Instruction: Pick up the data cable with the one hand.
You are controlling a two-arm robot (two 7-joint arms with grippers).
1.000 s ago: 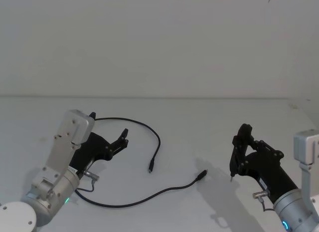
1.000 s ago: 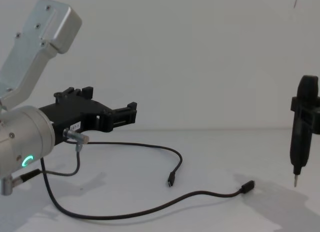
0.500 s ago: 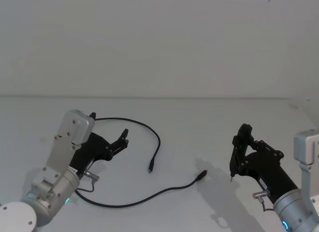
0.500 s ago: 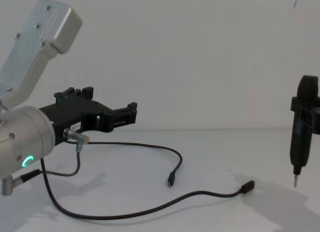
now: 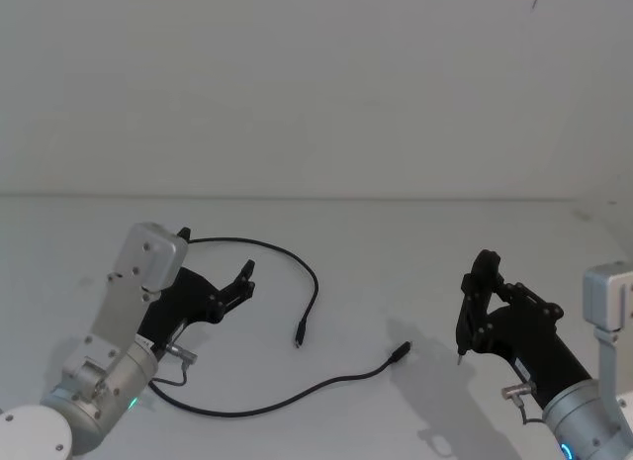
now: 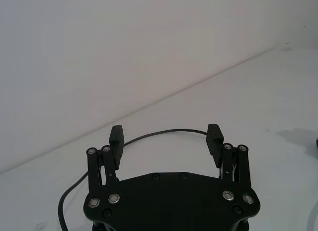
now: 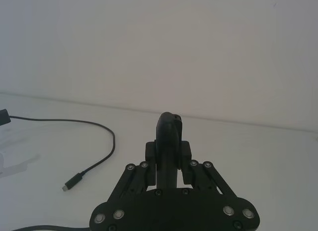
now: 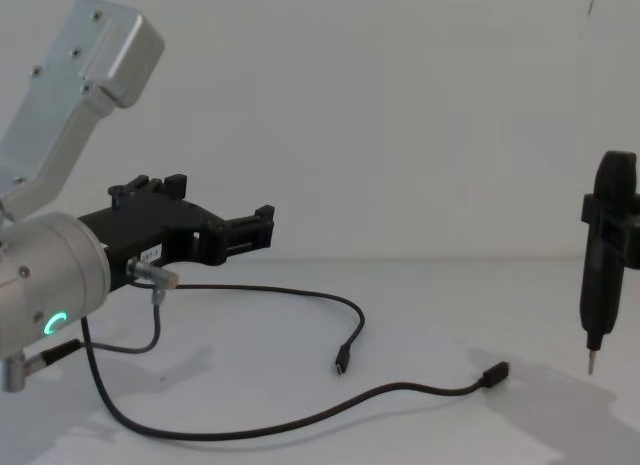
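The data cable (image 5: 316, 282) is a long, thin black lead with a small black plug at each end, and it lies loose on the white bench (image 5: 445, 242). From the left arm it arcs away across the bench, then curves back toward the robot and ends at one plug (image 5: 297, 337) near the bench centre. Its other run passes below the left arm's silver wrist, sweeps along the near side of the bench and ends at the second plug (image 5: 400, 352), close to the first but apart from it. The left tool (image 6: 165, 135), flat-fingered and black on a thick silver cylinder with a green light ring, is spread wide and holds nothing. In the chest view it is raised clear of the bench, with the far arc of the cable below and just beyond its fingertips and no contact between them. In the left wrist view that arc shows in the gap between the two fingers. A short grey wire (image 8: 157, 320) with a silver metal plug (image 8: 152, 275) hangs from the left wrist above the near run of cable. The right tool (image 7: 169, 152) is held above the right side of the bench, well apart from the cable, with its fingers drawn in against a narrow black piece (image 8: 600, 275) with a thin metal tip that points down.
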